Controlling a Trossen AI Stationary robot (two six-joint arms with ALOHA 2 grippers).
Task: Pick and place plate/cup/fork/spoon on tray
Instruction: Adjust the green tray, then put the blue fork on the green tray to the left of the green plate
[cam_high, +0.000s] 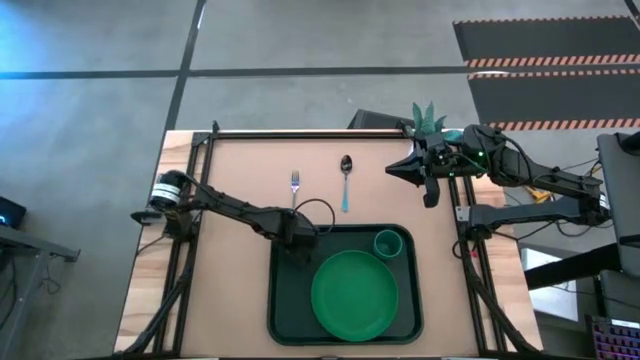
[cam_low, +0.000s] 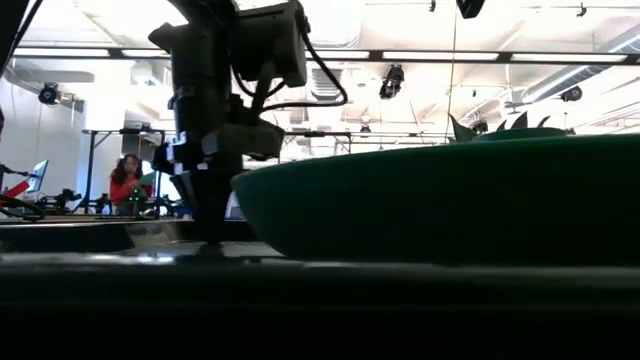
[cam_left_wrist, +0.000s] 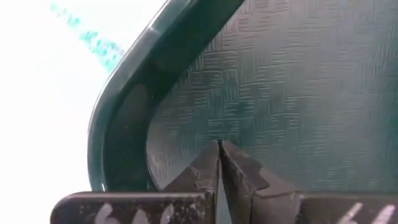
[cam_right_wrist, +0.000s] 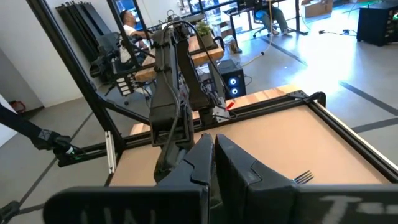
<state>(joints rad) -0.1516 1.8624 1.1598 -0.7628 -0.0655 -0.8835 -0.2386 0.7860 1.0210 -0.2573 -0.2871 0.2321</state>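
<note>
Plate (cam_high: 355, 295) and cup (cam_high: 387, 243) already on tray (cam_high: 290, 310). Fork (cam_high: 295, 187), spoon (cam_high: 345, 180) remain on worktop (cam_high: 240, 170) beyond tray. Left end effector (cam_high: 297, 250) over tray corner, fingers together, empty. Right end effector (cam_high: 393, 172) near spoon, closed, empty.

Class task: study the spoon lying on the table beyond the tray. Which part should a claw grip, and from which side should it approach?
Probably the light blue handle of the spoon, from straight above. It lies flat, bowl away from the tray, handle slim and clear of the fork.
</note>
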